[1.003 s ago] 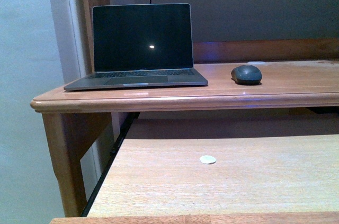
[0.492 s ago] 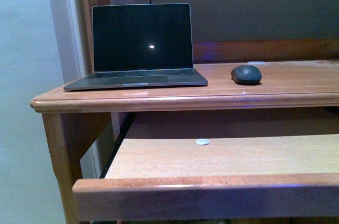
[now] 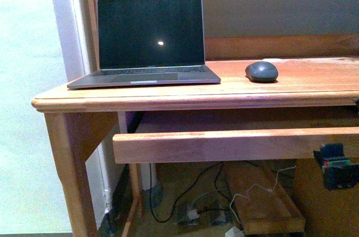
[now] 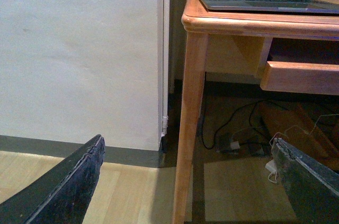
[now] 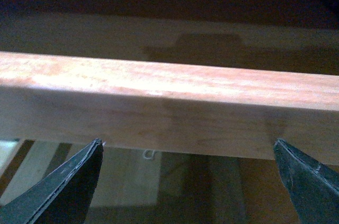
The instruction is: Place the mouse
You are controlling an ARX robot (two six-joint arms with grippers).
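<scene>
The mouse (image 3: 261, 71), small, dark and domed, lies on the wooden desk top (image 3: 314, 83), to the right of the open laptop (image 3: 148, 41). It shows in neither wrist view. My left gripper (image 4: 188, 181) is open and empty, low beside the desk's left leg (image 4: 190, 128). My right gripper (image 5: 188, 181) is open and empty, close in front of the sliding tray's front board (image 5: 169, 107) and just below it. Both grippers are well below the mouse.
The tray's front board (image 3: 235, 144) runs under the desk top. Cables and a wooden box (image 3: 263, 203) lie on the floor beneath. A dark part with blue and green bits (image 3: 336, 167) shows at the right. A white wall (image 4: 79, 54) stands left of the desk.
The tray has slid in under the desk top. The tray's top and the white disc have gone from sight, the tray now shows edge on, and the floor under the desk has come into view.
</scene>
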